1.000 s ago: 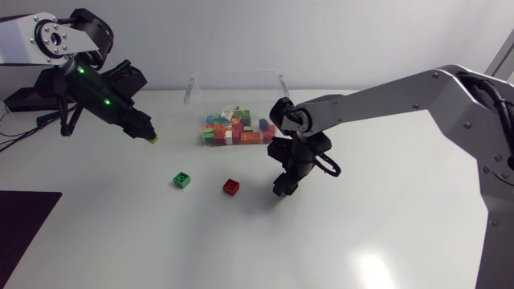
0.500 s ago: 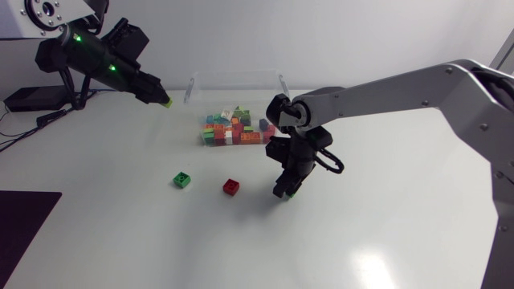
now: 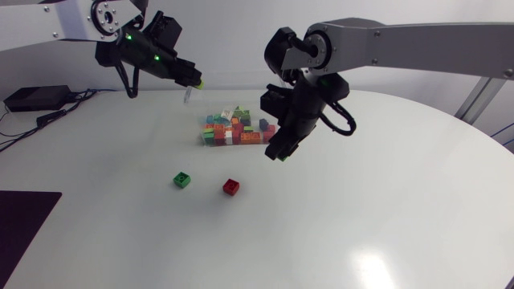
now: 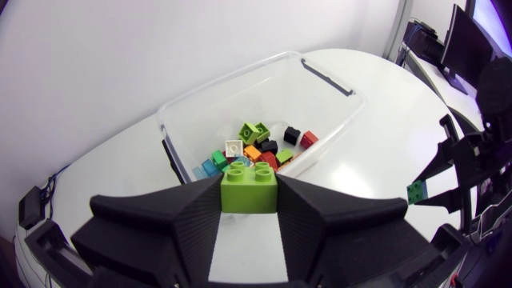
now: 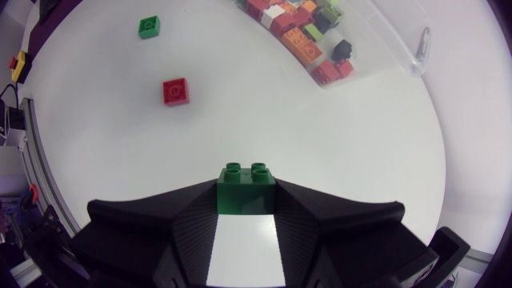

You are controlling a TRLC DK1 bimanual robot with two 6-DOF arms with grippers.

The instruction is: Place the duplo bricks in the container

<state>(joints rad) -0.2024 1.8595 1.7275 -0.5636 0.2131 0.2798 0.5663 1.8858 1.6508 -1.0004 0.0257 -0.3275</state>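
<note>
Left wrist view, my left hand [image 4: 250,197] pinching a lime duplo brick [image 4: 249,184], clear container [image 4: 340,86] ahead, my right hand [image 5: 246,200] pinching a dark green brick [image 5: 246,186].

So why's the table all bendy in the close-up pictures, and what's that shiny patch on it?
Both wrist views use a fisheye lens: in the left wrist view the walls of the container bow, in the right wrist view the table edge curves. In the head view the shiny patch is light reflecting off the table; the red brick and green brick cast only faint shadows.
</note>
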